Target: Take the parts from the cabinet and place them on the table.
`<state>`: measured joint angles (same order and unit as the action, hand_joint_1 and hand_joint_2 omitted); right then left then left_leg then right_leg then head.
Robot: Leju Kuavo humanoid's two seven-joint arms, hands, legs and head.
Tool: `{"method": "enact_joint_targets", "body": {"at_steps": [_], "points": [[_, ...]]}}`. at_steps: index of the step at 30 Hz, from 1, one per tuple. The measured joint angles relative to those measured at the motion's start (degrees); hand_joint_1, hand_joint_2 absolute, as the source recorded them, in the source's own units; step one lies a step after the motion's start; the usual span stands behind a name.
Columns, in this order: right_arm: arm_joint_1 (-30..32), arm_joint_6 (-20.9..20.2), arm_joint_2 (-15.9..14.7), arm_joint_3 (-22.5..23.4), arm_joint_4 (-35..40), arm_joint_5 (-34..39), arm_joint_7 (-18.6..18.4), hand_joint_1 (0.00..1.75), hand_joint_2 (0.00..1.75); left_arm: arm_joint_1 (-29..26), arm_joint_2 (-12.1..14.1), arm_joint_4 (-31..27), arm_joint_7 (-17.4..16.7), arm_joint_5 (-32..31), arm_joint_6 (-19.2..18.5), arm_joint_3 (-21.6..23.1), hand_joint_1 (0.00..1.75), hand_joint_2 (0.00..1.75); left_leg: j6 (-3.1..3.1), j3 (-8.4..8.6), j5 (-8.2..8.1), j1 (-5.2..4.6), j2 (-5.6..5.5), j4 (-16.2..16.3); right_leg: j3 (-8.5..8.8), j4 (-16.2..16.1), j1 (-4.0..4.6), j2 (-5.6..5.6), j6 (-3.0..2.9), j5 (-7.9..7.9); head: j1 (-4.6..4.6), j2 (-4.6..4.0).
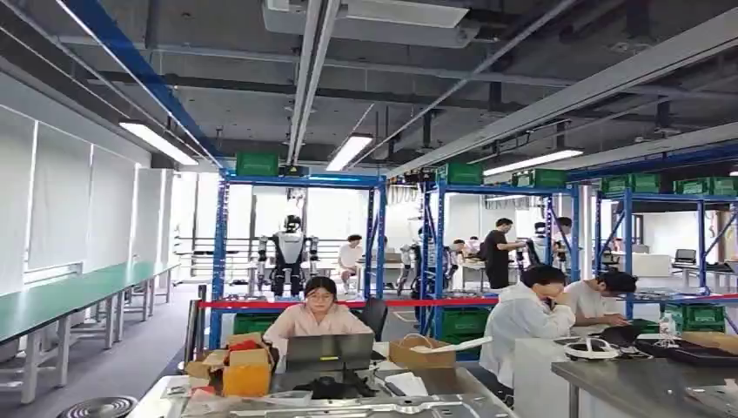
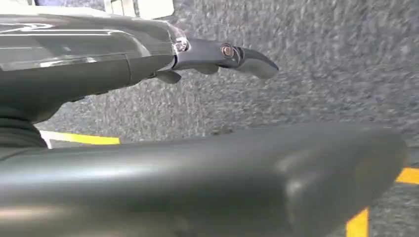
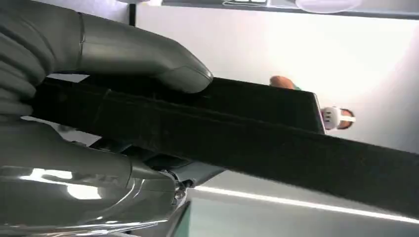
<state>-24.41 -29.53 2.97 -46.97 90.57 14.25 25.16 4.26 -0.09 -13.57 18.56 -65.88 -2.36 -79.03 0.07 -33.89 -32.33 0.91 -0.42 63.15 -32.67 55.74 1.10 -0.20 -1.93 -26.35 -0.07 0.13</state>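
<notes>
1. My right hand point(image 3: 99, 148) clamps a long black part point(image 3: 257, 133), thumb over its top edge, fingers point(image 3: 148, 170) underneath.
2. The part juts well past the grip; it looks stiff and flat, so I judge it will lever and twist unless held nearer its middle.
3. My left hand point(image 2: 163, 59) hangs over grey floor point(image 2: 321, 74), fingers point(image 2: 247, 57) released, holding nothing.
4. Ahead lies a cluttered desk point(image 1: 470, 387), with people seated behind it.

My head camera faces level across the workshop; my left wrist camera looks down close at grey speckled floor point(image 2: 321, 74); my right wrist camera sits tight behind a long black flat part point(image 3: 257, 133).
</notes>
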Motion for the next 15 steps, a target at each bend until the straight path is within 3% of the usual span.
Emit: {"method": "enact_joint_targets", "body": {"at_steps": [2, 3, 4, 5, 7, 8, 9, 10, 13, 14, 15], "points": [[0.16, -0.07, 0.02, 0.00, -0.15, -0.02, 0.00, 1.75, 1.75, -0.06, 0.20, 0.00, 0.02, 0.00, 0.02, 0.00, 0.00, 1.75, -0.47, -4.85, -3.26, 0.14, 0.00, 8.62, 0.50, 0.05, -0.02, -0.04, -0.14, -0.53, 0.00, 0.00], [0.37, -0.07, 0.02, -0.02, -0.20, -0.04, 0.00, 1.75, 1.75, -0.26, 0.22, 0.00, 0.02, 0.00, 0.02, 0.00, 0.00, 1.75, -0.73, -6.88, -3.64, 0.20, 0.01, 11.68, 0.75, 0.11, -0.05, -0.02, -0.15, -0.82, 0.02, 0.00], [0.54, -0.07, 0.02, -0.02, -0.20, -0.02, 0.00, 1.75, 1.75, -0.41, 0.22, 0.00, 0.02, 0.00, 0.02, 0.00, 0.00, 1.75, -1.06, -7.47, -2.52, 0.38, 0.02, 11.75, 1.12, 0.20, -0.17, 0.08, 0.00, -1.16, 0.02, 0.00], [0.58, -0.07, 0.02, -0.02, -0.20, -0.02, 0.00, 1.75, 1.75, -0.45, 0.22, 0.00, 0.02, 0.00, 0.00, 0.00, 0.00, 1.75, -1.35, -6.73, -0.14, 0.60, 0.03, 9.22, 1.57, 0.35, -0.32, 0.19, 0.22, -1.63, 0.02, 0.00], [0.53, -0.07, 0.02, -0.02, -0.20, -0.02, 0.00, 1.75, 1.75, -0.35, 0.24, 0.00, 0.04, 0.00, 0.00, 0.00, 0.00, 1.75, -1.90, -3.25, 5.43, 1.03, 0.18, 0.74, 2.52, 1.01, -0.74, 0.22, 0.87, -2.82, 0.02, 0.00], [0.56, -0.07, 0.00, -0.02, -0.24, -0.02, 0.00, 1.75, 1.75, -0.33, 0.20, 0.02, 0.05, 0.00, 0.00, 0.00, 0.00, 1.75, -2.11, -1.93, 5.39, 1.11, 0.32, -1.57, 2.76, 1.36, -0.78, 0.23, 1.41, -3.56, 0.02, 0.00], [0.45, -0.07, 0.02, 0.00, -0.22, 0.04, -0.02, 1.75, 1.75, -0.22, 0.20, 0.02, 0.11, 0.00, 0.00, 0.00, 0.00, 1.75, -1.61, -1.11, 4.93, 0.87, 0.26, -3.21, 2.59, 2.21, -0.42, 0.32, 1.86, -4.12, 0.40, 0.00], [0.51, -0.07, 0.04, 0.02, -0.20, 0.15, 0.04, 1.75, 1.75, -0.15, 0.20, 0.02, 0.17, 0.00, -0.02, 0.00, 0.00, 1.75, -0.63, -1.33, 4.52, 0.73, 0.24, -2.73, 2.49, 2.11, -0.49, 0.34, 1.95, -4.15, 0.31, 0.00], [0.53, -0.07, 0.04, 0.04, -0.17, 0.20, 0.04, 1.75, 1.75, -0.40, 0.20, 0.00, 0.31, -0.15, -0.07, 0.00, 0.00, 1.75, 0.37, -0.88, 4.09, 0.77, 0.16, -2.97, 2.78, 2.32, -0.68, 0.34, 2.57, -4.64, 0.31, 0.00], [0.45, -0.07, 0.07, 0.06, -0.09, 0.22, 0.04, 1.75, 1.75, -0.37, 0.20, 0.00, 0.39, -0.15, -0.07, 0.00, 0.00, 1.75, 0.69, -0.51, 3.88, 0.81, 0.15, -3.03, 2.27, 3.92, -0.72, 0.33, 2.88, -5.10, 0.28, 0.00], [0.32, -0.04, 0.07, 0.09, -0.04, 0.24, 0.07, 1.75, 1.75, -0.31, 0.20, 0.00, 0.46, -0.15, -0.07, 0.00, 0.00, 1.75, 1.02, -0.27, 3.64, 0.81, 0.15, -3.03, 0.59, 7.04, -0.81, 0.29, 3.16, -6.26, 0.28, 0.00]]}}
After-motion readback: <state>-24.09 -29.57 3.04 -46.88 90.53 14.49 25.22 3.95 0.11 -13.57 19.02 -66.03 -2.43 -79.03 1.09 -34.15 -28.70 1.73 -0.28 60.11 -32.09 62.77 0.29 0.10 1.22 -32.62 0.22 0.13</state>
